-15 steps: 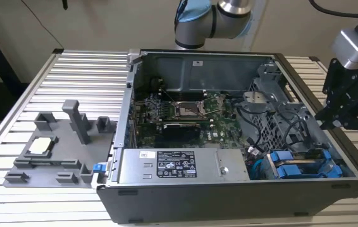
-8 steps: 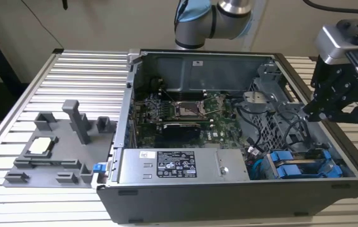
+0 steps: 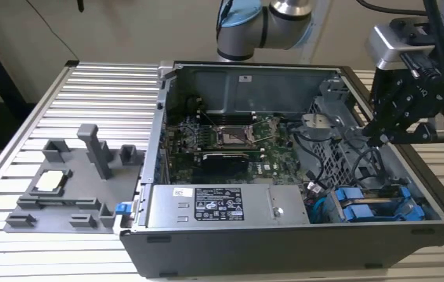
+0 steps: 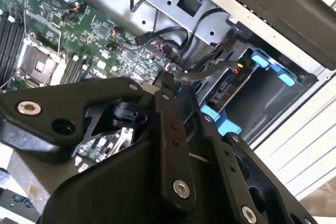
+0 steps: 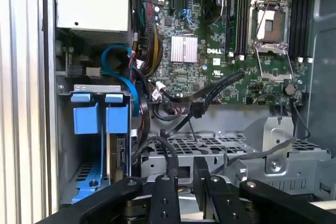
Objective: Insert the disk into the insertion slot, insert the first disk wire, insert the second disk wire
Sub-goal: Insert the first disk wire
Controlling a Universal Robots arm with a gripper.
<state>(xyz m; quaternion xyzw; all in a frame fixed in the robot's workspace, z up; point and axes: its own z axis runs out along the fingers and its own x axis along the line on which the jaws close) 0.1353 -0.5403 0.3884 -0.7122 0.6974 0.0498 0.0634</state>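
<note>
On the slatted metal table [image 3: 104,100] lies an open computer case [image 3: 285,252], its motherboard [image 3: 230,141] exposed. In the case's near corner, on the exterior view's right, the insertion slot [image 5: 100,88] holds the disk [image 3: 374,207], its blue frame seated in the bay. The gripper [image 3: 379,140] hangs over a perforated metal cage [image 5: 210,145] beside that bay, near the disk but apart from it. Its jaws are narrow, tips almost together, and a black cable [image 5: 169,153] runs up to them. Whether they pinch it cannot be told.
</note>
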